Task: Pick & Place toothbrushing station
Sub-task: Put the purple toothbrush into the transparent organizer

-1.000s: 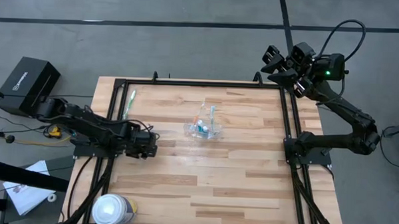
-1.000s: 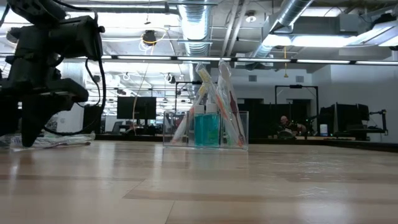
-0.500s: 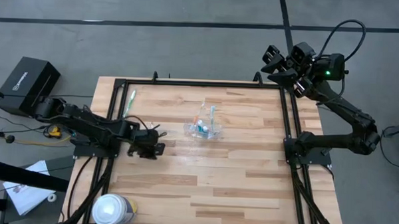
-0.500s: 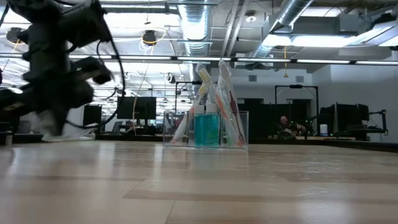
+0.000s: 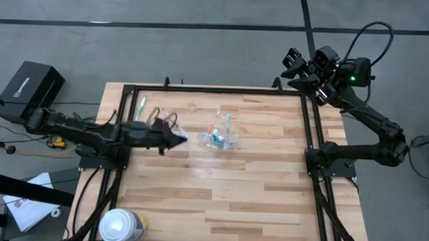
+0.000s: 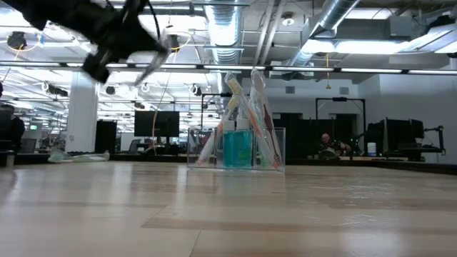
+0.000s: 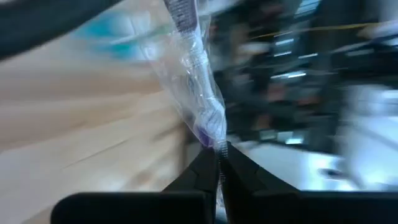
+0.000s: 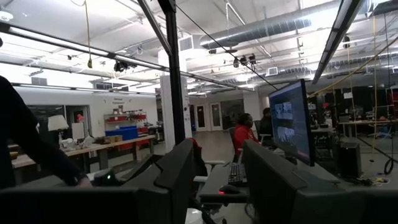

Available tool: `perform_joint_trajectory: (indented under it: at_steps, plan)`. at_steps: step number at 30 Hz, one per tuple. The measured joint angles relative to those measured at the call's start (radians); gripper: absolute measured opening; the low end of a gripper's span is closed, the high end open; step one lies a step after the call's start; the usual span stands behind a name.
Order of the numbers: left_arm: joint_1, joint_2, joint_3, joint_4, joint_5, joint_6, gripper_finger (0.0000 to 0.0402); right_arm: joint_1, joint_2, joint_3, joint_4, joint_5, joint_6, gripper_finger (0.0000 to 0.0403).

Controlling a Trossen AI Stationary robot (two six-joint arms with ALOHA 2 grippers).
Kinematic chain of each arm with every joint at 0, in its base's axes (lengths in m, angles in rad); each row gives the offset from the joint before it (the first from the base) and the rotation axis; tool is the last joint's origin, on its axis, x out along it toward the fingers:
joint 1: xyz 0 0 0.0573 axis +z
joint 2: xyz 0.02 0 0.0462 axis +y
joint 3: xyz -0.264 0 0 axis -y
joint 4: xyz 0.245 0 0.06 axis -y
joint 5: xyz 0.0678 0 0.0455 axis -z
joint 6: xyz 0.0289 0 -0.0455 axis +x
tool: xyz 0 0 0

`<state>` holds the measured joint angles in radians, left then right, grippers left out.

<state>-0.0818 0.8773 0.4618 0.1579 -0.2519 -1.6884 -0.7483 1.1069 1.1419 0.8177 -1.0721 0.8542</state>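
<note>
One wrapped toothbrush (image 7: 198,93) now rides clenched in my left gripper (image 7: 217,163), lifted off the table (image 5: 226,185) toward the clear cup (image 5: 219,139) (right arm parked, its fingers spread).

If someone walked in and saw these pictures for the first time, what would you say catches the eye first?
Probably the clear cup near the table's middle, with toothbrushes standing in it and leaning together. Next, the left gripper, raised just beside the cup on its left, shut on a wrapped toothbrush in crinkled clear plastic. The right gripper waits, raised beyond the table's far right corner, and a green toothbrush lies near the far left edge.
</note>
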Motion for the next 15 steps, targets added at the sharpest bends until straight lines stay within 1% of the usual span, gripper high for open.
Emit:
perform_joint_trajectory:
  at_steps: [4, 6, 8, 10, 12, 15]
  plan:
    - [0.016, -0.009, 0.000, 0.258, -0.084, 0.121, 0.0002, 0.001, 0.000, 0.000, 0.000, 0.001, -0.008, 0.0134]
    - [0.031, 0.003, 0.000, 0.393, -0.091, 0.186, 0.0002, 0.001, 0.000, 0.000, 0.000, 0.018, -0.016, 0.0133]
    - [0.055, 0.021, 0.000, 0.488, -0.081, 0.223, 0.0001, 0.001, 0.000, 0.000, 0.000, 0.058, -0.017, 0.0133]
    - [0.085, 0.037, 0.000, 0.536, -0.020, 0.239, 0.0001, 0.001, 0.000, 0.000, 0.000, 0.098, -0.026, 0.0134]
    - [0.116, 0.049, 0.000, 0.540, 0.056, 0.240, 0.0001, 0.001, 0.000, 0.000, 0.000, 0.147, -0.043, 0.0135]
    - [0.166, 0.077, 0.000, 0.542, 0.206, 0.241, 0.0001, 0.001, 0.000, 0.000, -0.008, 0.195, -0.073, 0.0137]
